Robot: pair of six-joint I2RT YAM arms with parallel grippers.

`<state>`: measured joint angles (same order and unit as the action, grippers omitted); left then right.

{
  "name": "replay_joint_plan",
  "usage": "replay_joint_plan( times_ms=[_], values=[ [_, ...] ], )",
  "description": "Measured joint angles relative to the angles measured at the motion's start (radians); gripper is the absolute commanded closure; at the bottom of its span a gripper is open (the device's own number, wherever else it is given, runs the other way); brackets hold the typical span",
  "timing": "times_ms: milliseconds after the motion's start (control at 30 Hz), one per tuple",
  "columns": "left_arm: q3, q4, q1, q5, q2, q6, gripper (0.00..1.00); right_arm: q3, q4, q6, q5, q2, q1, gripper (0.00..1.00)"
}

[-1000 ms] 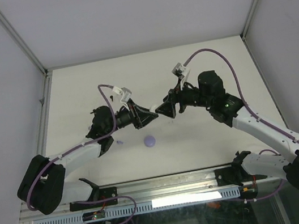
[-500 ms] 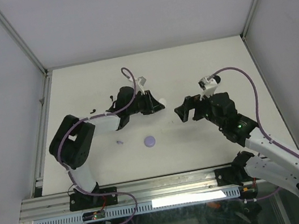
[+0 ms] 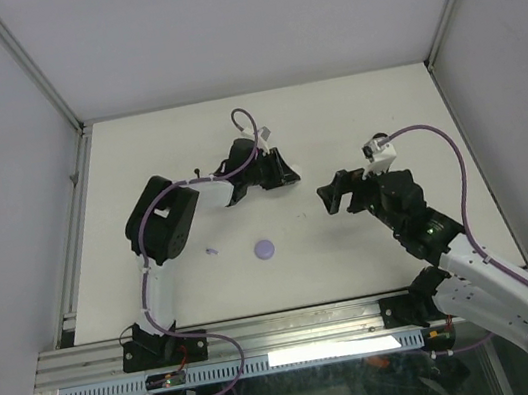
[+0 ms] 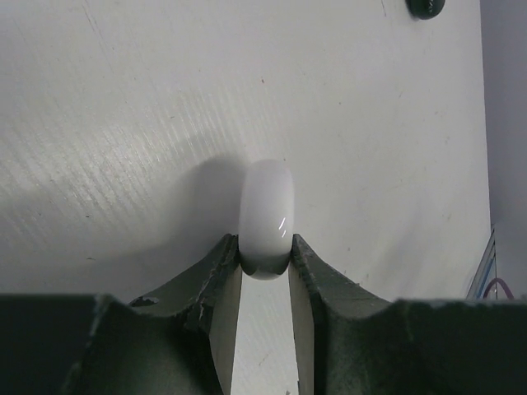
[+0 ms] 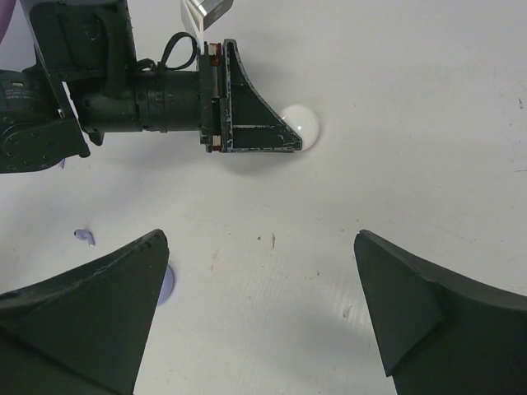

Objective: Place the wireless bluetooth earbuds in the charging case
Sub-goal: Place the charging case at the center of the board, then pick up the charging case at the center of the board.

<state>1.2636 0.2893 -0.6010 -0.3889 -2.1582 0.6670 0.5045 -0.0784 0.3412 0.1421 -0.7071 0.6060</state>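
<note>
My left gripper (image 4: 265, 247) is shut on a white round case (image 4: 266, 216), held edge-on between the fingertips, low over the white table. In the right wrist view the same case (image 5: 301, 125) pokes out past the left gripper (image 5: 290, 141). In the top view the left gripper (image 3: 281, 171) is at the table's middle. My right gripper (image 3: 331, 196) is open and empty, to the right of it; its jaws (image 5: 262, 239) stand wide apart over bare table. A tiny lavender earbud (image 3: 211, 251) lies left of a round lavender case (image 3: 266, 249); the earbud also shows in the right wrist view (image 5: 84, 237).
A small black piece (image 3: 198, 173) lies by the left arm's forearm. A dark object (image 4: 426, 6) shows at the top edge of the left wrist view; I cannot tell what it is. The lavender case (image 5: 167, 284) peeks from behind my right gripper's left finger.
One second ago both grippers met at the centre. The right gripper has drawn back to the right. The left arm has folded and carried the white case right and farther back.
</note>
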Motion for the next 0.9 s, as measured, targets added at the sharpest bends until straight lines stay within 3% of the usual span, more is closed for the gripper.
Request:
replay_joint_plan(
  times_ms=[300,667,900],
  values=[
    [-0.014,-0.014,0.000,0.050,0.037,-0.019,0.31,0.004,-0.021,-0.002,0.013,-0.058,0.000,0.01],
    [-0.220,-0.190,0.000,0.225,0.326,-0.109,0.10,0.179,-0.156,-0.002,0.119,-0.243,-0.005,0.01],
    [-0.238,-0.367,0.027,0.313,0.585,-0.187,0.01,0.261,-0.175,-0.008,0.177,-0.430,-0.091,0.01]
  ],
)
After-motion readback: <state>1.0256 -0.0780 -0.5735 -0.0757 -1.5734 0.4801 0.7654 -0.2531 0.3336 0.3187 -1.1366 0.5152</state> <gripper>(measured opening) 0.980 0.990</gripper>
